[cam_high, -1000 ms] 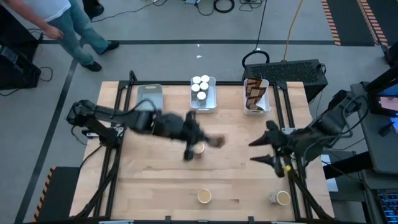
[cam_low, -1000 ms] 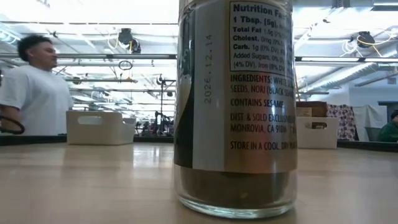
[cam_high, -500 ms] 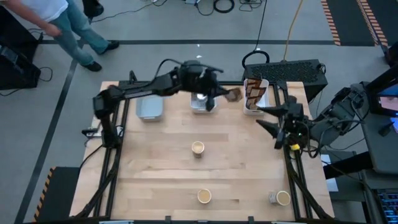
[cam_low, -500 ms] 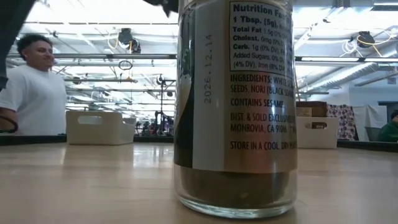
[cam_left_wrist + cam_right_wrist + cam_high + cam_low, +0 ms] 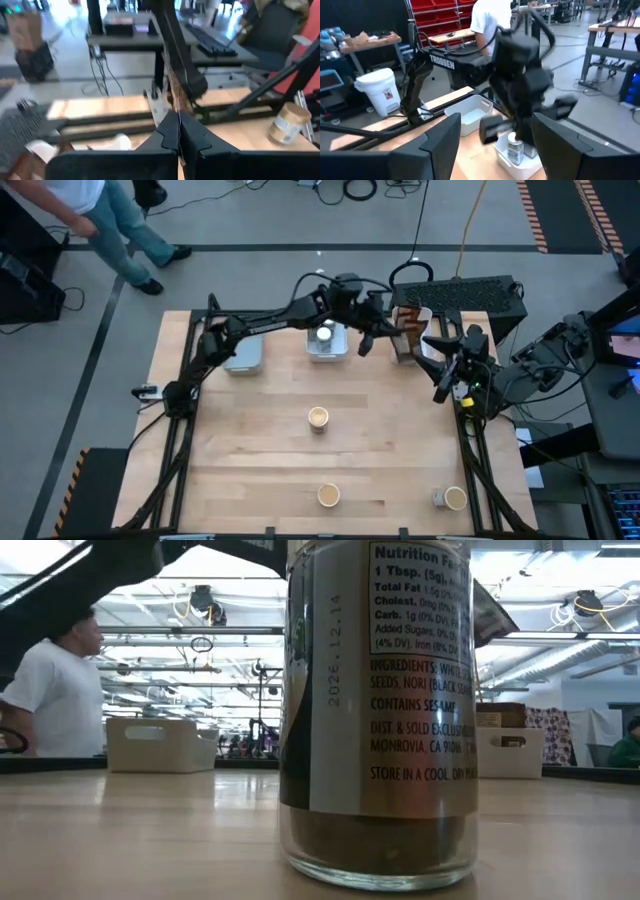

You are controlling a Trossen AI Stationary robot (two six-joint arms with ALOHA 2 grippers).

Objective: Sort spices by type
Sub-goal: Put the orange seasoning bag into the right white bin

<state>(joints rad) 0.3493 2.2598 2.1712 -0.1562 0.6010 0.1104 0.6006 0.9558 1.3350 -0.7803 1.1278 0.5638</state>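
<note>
Pouch (image 5: pixel 402 340) — dark brown, upper right of the high view — we see pinched in the left gripper's (image 5: pixel 392 342) closed jaws; right gripper (image 5: pixel 437 367) hangs half-open, empty.

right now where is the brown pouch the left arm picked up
In the high view the brown pouch hangs pinched in the left hand over the right-hand tray at the table's far edge.
</note>
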